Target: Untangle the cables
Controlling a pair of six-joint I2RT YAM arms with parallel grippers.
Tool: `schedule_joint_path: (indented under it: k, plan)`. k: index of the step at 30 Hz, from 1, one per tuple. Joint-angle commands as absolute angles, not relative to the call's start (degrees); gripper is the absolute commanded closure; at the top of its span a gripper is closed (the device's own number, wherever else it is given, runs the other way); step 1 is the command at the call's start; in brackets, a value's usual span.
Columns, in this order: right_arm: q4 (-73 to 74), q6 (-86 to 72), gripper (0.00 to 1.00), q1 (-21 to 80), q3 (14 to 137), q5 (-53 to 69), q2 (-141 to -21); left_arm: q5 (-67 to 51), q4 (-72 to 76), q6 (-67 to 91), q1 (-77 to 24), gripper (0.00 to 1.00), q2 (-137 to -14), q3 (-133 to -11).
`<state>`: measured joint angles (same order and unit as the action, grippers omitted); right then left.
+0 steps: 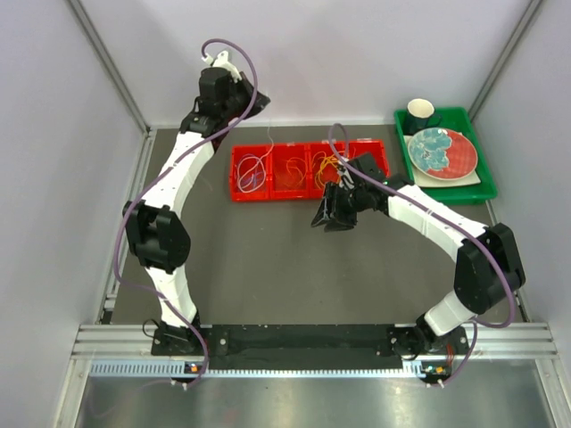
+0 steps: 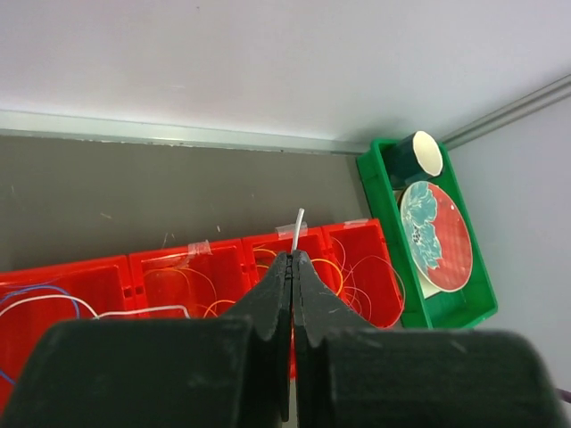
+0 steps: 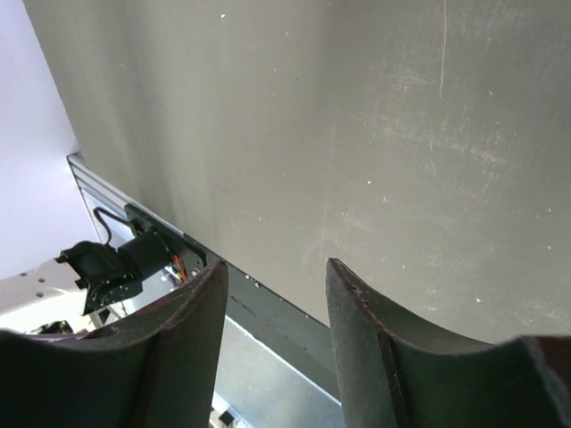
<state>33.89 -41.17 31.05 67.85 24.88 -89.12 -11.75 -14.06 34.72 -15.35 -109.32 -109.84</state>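
A red tray point(image 1: 370, 152) of four compartments holds the cables: a white and blue loop point(image 1: 252, 175) at the left, orange-yellow loops point(image 1: 326, 166) further right. My left gripper point(image 1: 260, 101) is raised near the back wall. In the left wrist view it point(image 2: 293, 257) is shut on a white cable whose end point(image 2: 298, 225) pokes out past the tips. That cable hangs down to the tray point(image 1: 268, 139). My right gripper point(image 1: 330, 216) hovers just in front of the tray, and in the right wrist view it point(image 3: 277, 267) is open and empty above the bare table.
A green tray point(image 1: 486, 190) at the back right holds a red and teal plate point(image 1: 442, 151) and a dark cup point(image 1: 421, 112); both show in the left wrist view point(image 2: 434, 234). Grey walls enclose the back and sides. The black base rail point(image 1: 303, 339) runs along the near edge.
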Motion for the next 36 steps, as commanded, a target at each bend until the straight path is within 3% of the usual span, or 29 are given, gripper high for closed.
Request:
schedule_joint_path:
  k: [1, 14, 20, 36]
  plan:
    - [32.5, -41.8, 0.52, 32.2, 67.3, 24.5, -86.7, -9.0, -14.4, 31.5, -15.3, 1.0, -108.2, -112.3]
    - [32.0, -41.8, 0.52, 32.1, 66.4, 24.3, -87.1, -0.6, -16.2, 29.4, -10.9, 1.0, -102.9, -95.9]
    - [31.9, -41.8, 0.52, 32.1, 67.8, 24.8, -88.3, -3.4, -17.0, 30.7, -10.7, 1.0, -104.1, -91.1]
    - [31.6, -42.1, 0.52, 32.6, 68.6, 24.6, -89.6, -7.3, -24.5, 31.7, -10.7, 1.0, -114.2, -95.6]
